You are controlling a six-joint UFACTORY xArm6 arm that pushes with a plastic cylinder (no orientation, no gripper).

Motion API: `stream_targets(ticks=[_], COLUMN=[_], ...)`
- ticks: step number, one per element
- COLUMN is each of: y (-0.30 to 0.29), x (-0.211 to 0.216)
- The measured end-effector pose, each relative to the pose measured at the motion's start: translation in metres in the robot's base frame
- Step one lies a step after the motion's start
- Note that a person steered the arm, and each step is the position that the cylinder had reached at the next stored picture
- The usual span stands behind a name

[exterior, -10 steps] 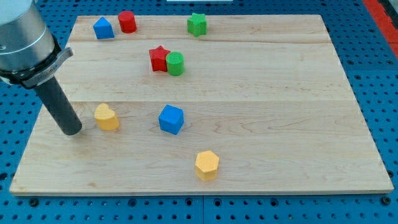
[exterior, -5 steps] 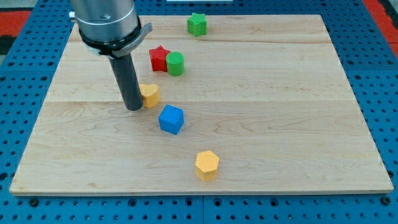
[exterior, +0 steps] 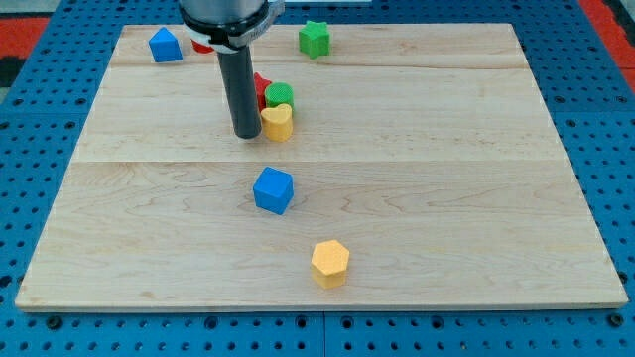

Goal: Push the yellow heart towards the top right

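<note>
The yellow heart (exterior: 278, 122) lies on the wooden board (exterior: 427, 188), left of centre in its upper half. It touches the green cylinder (exterior: 280, 95) just above it. My tip (exterior: 247, 134) rests against the heart's left side. The red star (exterior: 260, 87) sits behind the rod, left of the green cylinder, and is mostly hidden.
A blue cube (exterior: 273, 190) lies below the heart and a yellow hexagon (exterior: 330, 263) near the bottom edge. A green star (exterior: 315, 38) and a blue house-shaped block (exterior: 165, 45) sit along the top edge. A red block (exterior: 202, 45) peeks out behind the arm.
My tip has moved up and to the right across the board, pushing the yellow heart from the left side up against the green cylinder. The other blocks have stayed put.
</note>
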State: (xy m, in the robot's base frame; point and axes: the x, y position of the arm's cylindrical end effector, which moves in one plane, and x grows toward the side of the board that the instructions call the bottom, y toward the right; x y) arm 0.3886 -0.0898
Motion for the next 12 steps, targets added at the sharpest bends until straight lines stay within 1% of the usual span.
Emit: stream_targets(ticks=[1,2,3,4,6,8,9,11,12], y=[0.01,0.033,0.063,0.085,0.101,0.15,0.162,0.164,0.178], x=[-0.001,0.014,0.015,0.006,-0.02,-0.03,-0.05,-0.093,-0.103])
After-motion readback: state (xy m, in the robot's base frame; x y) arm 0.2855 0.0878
